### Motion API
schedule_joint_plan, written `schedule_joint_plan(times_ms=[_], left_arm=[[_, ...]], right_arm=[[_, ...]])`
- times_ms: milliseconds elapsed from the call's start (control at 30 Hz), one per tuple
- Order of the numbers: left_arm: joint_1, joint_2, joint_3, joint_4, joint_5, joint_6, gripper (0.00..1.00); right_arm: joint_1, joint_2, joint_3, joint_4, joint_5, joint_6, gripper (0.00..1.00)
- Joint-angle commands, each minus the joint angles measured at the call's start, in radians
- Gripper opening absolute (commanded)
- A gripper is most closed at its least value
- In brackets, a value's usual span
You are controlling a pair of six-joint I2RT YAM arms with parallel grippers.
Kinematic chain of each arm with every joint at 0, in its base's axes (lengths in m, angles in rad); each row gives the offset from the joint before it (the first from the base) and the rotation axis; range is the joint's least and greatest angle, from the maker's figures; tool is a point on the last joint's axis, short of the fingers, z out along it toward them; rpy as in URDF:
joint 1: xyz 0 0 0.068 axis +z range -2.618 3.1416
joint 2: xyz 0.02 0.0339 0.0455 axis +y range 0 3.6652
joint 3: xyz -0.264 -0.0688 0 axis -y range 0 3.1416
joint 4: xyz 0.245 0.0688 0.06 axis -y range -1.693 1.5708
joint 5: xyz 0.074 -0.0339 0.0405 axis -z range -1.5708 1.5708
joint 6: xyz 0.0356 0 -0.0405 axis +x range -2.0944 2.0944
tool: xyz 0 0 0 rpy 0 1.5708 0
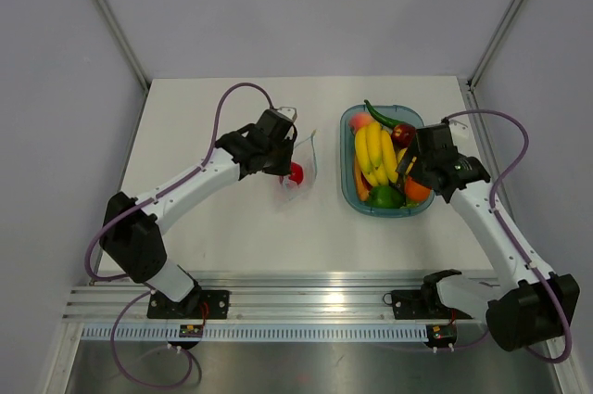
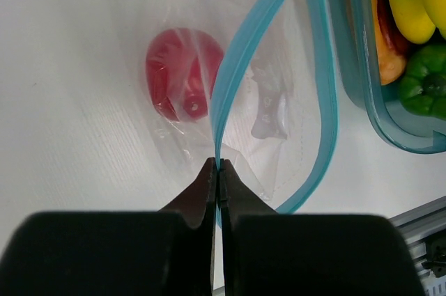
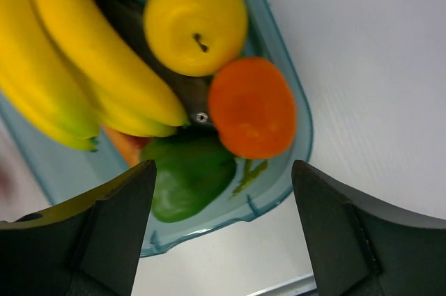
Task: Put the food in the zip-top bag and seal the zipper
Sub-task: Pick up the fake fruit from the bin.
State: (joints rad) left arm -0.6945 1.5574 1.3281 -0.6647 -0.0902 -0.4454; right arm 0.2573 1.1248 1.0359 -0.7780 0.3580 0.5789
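The clear zip-top bag (image 1: pixel 306 164) is held up by one lip, its mouth gaping toward the tray. A red fruit (image 2: pixel 182 73) sits inside it, also seen as the red fruit (image 1: pixel 296 171) from above. My left gripper (image 2: pixel 218 164) is shut on one lip of the blue zipper (image 2: pixel 220 101); the other lip curves away to the right. My right gripper (image 3: pixel 223 170) hangs open over the tray's near right corner, nothing between its fingers. Just beyond its fingertips lie the orange fruit (image 3: pixel 252 106) and the yellow fruit (image 3: pixel 195 21). From above, the right gripper (image 1: pixel 410 171) partly covers the orange fruit (image 1: pixel 417 190).
The blue-tinted round-cornered tray (image 1: pixel 345 139) stands right of the bag and holds bananas (image 1: pixel 373 153), a green pepper (image 1: pixel 384 197), a green chili (image 1: pixel 380 114) and a dark red piece (image 1: pixel 403 133). An aluminium rail (image 1: pixel 306 306) runs along the near table edge.
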Motion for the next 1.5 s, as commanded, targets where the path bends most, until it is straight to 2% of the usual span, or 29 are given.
schedule_joint_plan(times_ms=[0,233,633,733,867,900,967,1000,1100,1200,1233,1300,1333,1467], left_arm=[[-0.003,-0.033,0.025,0.010,-0.014,-0.006,0.00],[-0.003,-0.028,0.023,0.010,-0.013,-0.004,0.00],[-0.003,-0.013,0.031,0.010,-0.002,-0.003,0.00],[-0.003,-0.010,0.031,0.010,-0.002,-0.004,0.00],[-0.003,-0.005,0.031,0.011,0.004,-0.003,0.00],[-0.003,-0.003,0.033,0.011,0.006,-0.003,0.00],[-0.005,-0.003,0.034,0.014,0.012,-0.001,0.00],[-0.005,0.000,0.034,0.011,0.014,0.001,0.00],[-0.005,0.000,0.037,0.011,0.015,0.004,0.00],[-0.005,-0.002,0.037,0.010,0.010,0.005,0.00],[-0.005,-0.002,0.036,0.013,0.009,0.007,0.00],[-0.005,-0.002,0.034,0.014,0.009,0.004,0.00],[-0.005,-0.003,0.031,0.014,0.009,0.004,0.00],[-0.005,-0.007,0.023,0.013,0.000,0.007,0.00]], right_arm=[[-0.041,0.001,-0.040,-0.040,0.064,-0.031,0.87],[-0.081,0.073,-0.063,0.025,-0.014,-0.077,0.88],[-0.105,0.197,-0.048,0.111,-0.024,-0.120,0.88],[-0.110,0.207,-0.057,0.147,-0.039,-0.135,0.86],[-0.110,0.202,-0.060,0.157,-0.040,-0.142,0.74],[-0.109,0.195,-0.062,0.158,-0.040,-0.143,0.67],[-0.110,0.190,-0.062,0.158,-0.048,-0.145,0.59],[-0.109,0.185,-0.060,0.157,-0.048,-0.145,0.49],[-0.109,0.167,-0.054,0.146,-0.059,-0.145,0.37],[-0.110,0.150,-0.053,0.134,-0.071,-0.143,0.40],[-0.109,0.150,-0.054,0.134,-0.071,-0.143,0.44],[-0.109,0.156,-0.063,0.135,-0.076,-0.133,0.44],[-0.109,0.155,-0.066,0.138,-0.076,-0.128,0.38],[-0.109,0.096,-0.088,0.152,-0.137,-0.113,0.32]])
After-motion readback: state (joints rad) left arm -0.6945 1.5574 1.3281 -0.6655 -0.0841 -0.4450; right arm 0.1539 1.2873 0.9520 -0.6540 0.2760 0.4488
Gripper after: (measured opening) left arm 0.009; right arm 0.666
